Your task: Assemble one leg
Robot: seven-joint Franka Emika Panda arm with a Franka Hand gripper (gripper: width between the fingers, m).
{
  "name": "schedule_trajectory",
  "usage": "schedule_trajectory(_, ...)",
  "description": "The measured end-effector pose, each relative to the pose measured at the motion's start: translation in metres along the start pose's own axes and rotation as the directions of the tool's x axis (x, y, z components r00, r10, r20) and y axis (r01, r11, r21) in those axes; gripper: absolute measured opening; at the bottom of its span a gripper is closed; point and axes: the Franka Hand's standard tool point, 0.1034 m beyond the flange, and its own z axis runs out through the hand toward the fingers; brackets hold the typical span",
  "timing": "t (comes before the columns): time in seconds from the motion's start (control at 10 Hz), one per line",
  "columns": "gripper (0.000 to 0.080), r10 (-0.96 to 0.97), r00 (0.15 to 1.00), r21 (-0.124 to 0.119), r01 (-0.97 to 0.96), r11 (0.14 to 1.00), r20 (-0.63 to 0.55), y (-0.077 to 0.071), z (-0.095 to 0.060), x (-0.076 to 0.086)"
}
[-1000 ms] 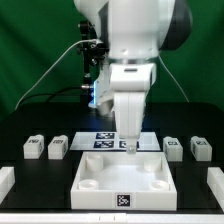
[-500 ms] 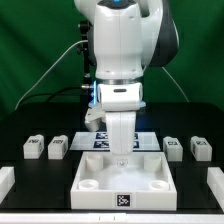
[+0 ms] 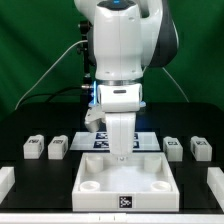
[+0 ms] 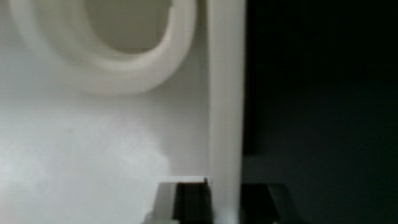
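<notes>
Four small white legs with tags lie in a row on the black table: two on the exterior view's left point(image 3: 33, 148) point(image 3: 58, 147) and two on its right point(image 3: 172, 147) point(image 3: 201, 149). None is held. My gripper point(image 3: 121, 157) points straight down at the back wall of the large white tray-like piece point(image 3: 100, 200). In the wrist view the gripper point(image 4: 226, 186) has one dark finger on each side of the tray's thin upright wall point(image 4: 224, 100), pressed against it. A rounded recess point(image 4: 125, 40) of the tray shows beside the wall.
The marker board point(image 3: 100, 139) lies behind the tray, partly hidden by the arm. White pieces sit at the table's front corners on the exterior view's left point(image 3: 5, 180) and right point(image 3: 215, 182). A green curtain hangs behind.
Since a second ago the arm has turned and shifted slightly to the exterior view's left, and the gripper has come down onto the tray's back wall. It has held still for the last half second.
</notes>
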Motion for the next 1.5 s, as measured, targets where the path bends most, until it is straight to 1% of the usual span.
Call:
schedule_trajectory(0.1, 0.0057, 0.000, 1.000, 0.000, 0.000, 1.000, 0.000, 0.000, 0.000, 0.000)
schedule_trajectory(0.7, 0.0057, 0.000, 1.000, -0.001, 0.000, 1.000, -0.001, 0.001, 0.000, 0.001)
schedule_trajectory(0.8, 0.0057, -0.014, 1.000, -0.012, 0.014, 1.000, -0.008, 0.011, 0.000, 0.013)
schedule_trajectory(1.0, 0.0057, 0.006, 1.000, -0.009, -0.006, 1.000, -0.029, 0.036, 0.000, 0.048)
schedule_trajectory(1.1, 0.0057, 0.023, 0.999, -0.014, -0.023, 1.000, -0.040, 0.049, 0.000, 0.065)
schedule_trajectory(1.2, 0.0058, 0.044, 0.999, 0.007, -0.044, 0.999, -0.032, 0.054, 0.002, 0.069)
schedule_trajectory(1.3, 0.0058, 0.058, 0.998, 0.037, -0.057, 0.998, -0.017, 0.053, 0.002, 0.069)
schedule_trajectory(1.4, 0.0058, 0.058, 0.998, 0.054, -0.057, 0.997, -0.005, 0.053, 0.002, 0.070)
schedule_trajectory(1.5, 0.0060, 0.049, 0.999, 0.052, -0.049, 0.997, -0.006, 0.053, 0.002, 0.069)
